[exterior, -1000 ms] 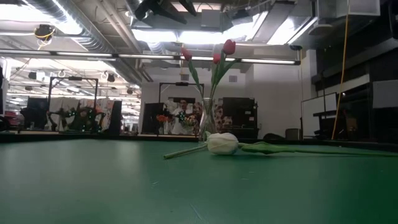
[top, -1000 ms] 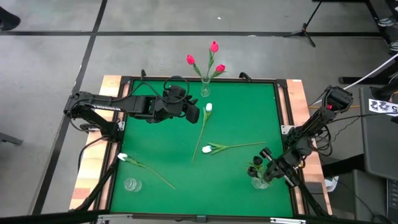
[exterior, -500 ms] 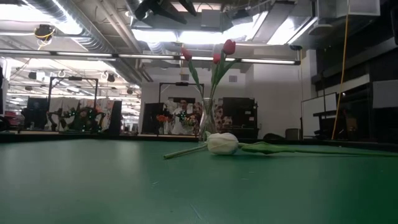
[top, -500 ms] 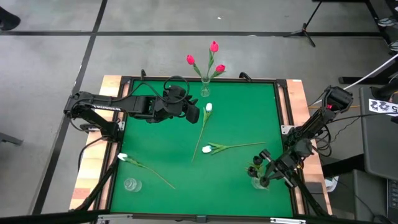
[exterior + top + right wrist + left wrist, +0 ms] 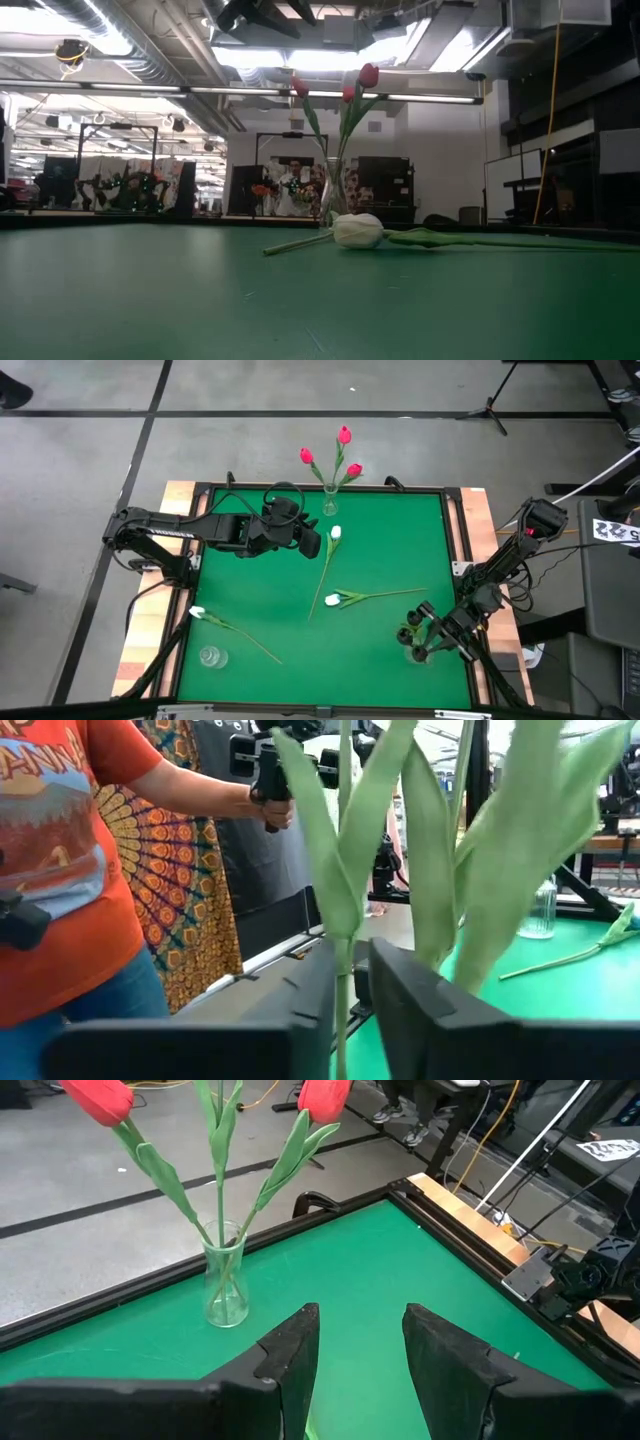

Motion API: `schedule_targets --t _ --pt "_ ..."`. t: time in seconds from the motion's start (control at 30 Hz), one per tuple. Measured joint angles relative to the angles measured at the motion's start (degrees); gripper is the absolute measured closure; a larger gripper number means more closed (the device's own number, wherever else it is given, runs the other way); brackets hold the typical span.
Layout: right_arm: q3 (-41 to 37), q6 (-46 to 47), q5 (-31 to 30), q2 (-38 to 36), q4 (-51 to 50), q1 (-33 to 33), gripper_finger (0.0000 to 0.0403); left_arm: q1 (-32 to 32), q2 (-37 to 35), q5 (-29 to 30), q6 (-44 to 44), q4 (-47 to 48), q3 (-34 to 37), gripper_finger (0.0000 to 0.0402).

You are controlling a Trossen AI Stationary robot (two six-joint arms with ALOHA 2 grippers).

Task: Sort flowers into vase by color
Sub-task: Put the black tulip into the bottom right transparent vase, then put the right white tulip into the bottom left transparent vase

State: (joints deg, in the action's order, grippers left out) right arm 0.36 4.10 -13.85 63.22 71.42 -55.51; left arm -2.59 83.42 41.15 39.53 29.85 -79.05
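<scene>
Looking down, we see three pink tulips [image 5: 343, 436] standing in the far vase [image 5: 330, 503], three white tulips [image 5: 335, 533] lying on the green table [image 5: 380, 540] — and black tulips [image 5: 412, 623] in the near-right vase [image 5: 417, 653]. Our right gripper [image 5: 348, 982] sits there, fingers slightly parted around a stem [image 5: 342, 1020]. Our left gripper [image 5: 360, 1342] hovers spread near the far vase, empty.

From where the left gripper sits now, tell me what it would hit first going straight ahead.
Probably the green table top; the glass vase holding the pink-red tulips is well to the left of the left gripper's line. Only empty air lies between; depth is hard to judge.
</scene>
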Motion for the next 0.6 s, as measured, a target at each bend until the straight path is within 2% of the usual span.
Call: schedule_targets --t 0.17,0.3,0.43,0.6 --pt "0.0 0.6 0.6 0.0 0.5 0.0 0.0269 0.0 0.0 0.0 0.0 0.0 0.0 0.0258" --pt "0.0 1.9 2.9 -0.1 2.6 0.0 0.0229 0.0 0.0 0.0 0.1 0.0 0.0 0.0258" --pt "0.0 4.5 6.0 -1.5 4.2 0.0 0.0210 0.0 0.0 0.0 0.7 0.0 0.0 0.0258" --pt "0.0 4.8 7.5 -5.5 8.4 0.0 0.0211 0.0 0.0 0.0 1.1 -0.7 0.0 0.0258"
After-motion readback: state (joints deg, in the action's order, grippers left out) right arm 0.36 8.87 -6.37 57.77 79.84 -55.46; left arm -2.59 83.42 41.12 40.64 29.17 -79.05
